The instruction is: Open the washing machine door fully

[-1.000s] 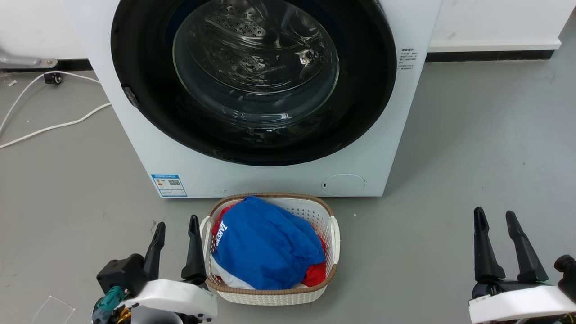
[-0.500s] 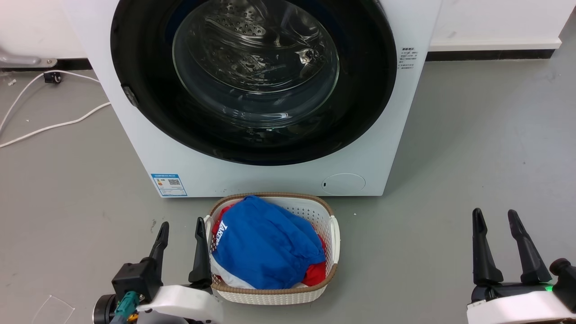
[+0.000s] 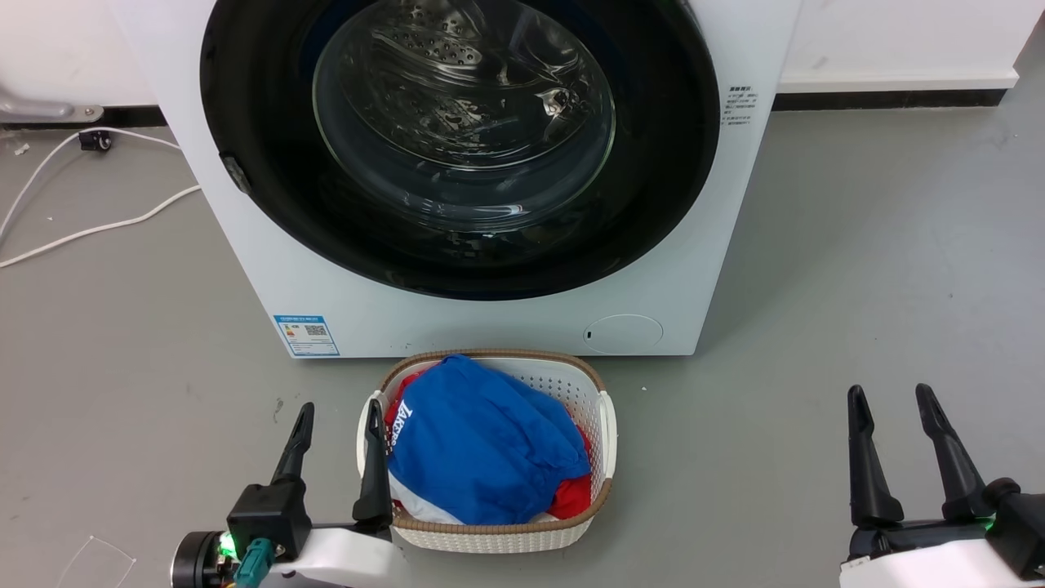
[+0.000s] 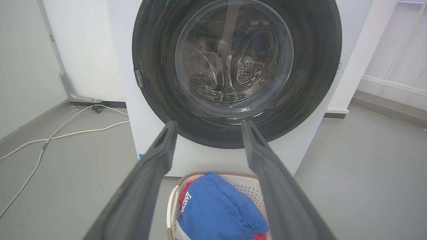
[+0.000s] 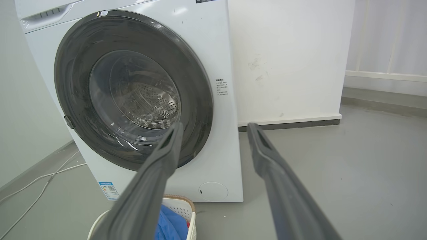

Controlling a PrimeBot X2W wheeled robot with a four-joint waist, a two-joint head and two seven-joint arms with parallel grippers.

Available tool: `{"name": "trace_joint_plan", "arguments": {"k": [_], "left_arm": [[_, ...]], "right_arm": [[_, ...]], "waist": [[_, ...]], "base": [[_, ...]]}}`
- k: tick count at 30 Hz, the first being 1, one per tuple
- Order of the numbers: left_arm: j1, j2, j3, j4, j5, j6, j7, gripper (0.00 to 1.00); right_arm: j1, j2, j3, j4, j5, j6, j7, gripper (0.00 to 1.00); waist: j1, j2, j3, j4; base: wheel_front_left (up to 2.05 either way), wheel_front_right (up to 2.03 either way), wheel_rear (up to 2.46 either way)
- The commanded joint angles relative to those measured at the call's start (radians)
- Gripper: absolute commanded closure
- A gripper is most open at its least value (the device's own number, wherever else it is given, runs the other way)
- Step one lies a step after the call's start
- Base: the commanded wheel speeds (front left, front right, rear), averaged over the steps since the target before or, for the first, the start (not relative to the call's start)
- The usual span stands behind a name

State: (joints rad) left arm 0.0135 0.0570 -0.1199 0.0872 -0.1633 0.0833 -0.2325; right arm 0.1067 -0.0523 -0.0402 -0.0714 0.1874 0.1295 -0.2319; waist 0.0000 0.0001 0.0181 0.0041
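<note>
Large round glossy black door [image 3: 461, 147] with clear glass bowl is shut, flush on the white boxy front-loading washing machine [image 3: 490, 327], behind the white woven laundry basket [image 3: 606, 425]. Left claw [image 3: 340, 406] and right claw [image 3: 889, 390] are released, well apart from the door. Small grey tab [image 3: 237, 174] on the door's left rim is judged the pull point: to be hooked, then swung wide, basket cleared.

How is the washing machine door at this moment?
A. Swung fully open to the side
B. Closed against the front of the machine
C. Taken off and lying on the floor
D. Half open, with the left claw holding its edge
B: the washing machine door sits flush against the white front of the washing machine, while the left claw and the right claw are both open, low down and apart from it.
</note>
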Motion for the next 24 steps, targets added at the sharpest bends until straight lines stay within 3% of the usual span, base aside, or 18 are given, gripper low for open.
{"name": "trace_joint_plan", "arguments": {"k": [1,16,24], "left_arm": [[0.007,-0.001,-0.002,-0.001,0.021,0.004,-0.008,0.00],[0.021,-0.007,0.007,-0.001,0.098,-0.006,-0.035,0.00],[0.022,-0.007,0.009,0.005,0.080,-0.005,-0.034,0.00]], "right_arm": [[0.008,0.003,0.003,-0.010,-0.022,0.002,-0.010,0.00],[0.026,0.004,0.015,-0.020,-0.091,0.001,-0.035,0.00],[0.025,0.004,0.014,-0.005,-0.057,0.001,-0.033,0.00]], "waist": [[0.0000,-0.0001,0.000,0.000],[0.0000,-0.0001,0.004,0.003],[0.0000,-0.0001,0.005,0.002]], "base": [[0.00,0.00,0.00],[0.00,0.00,0.00],[0.00,0.00,0.00]]}}
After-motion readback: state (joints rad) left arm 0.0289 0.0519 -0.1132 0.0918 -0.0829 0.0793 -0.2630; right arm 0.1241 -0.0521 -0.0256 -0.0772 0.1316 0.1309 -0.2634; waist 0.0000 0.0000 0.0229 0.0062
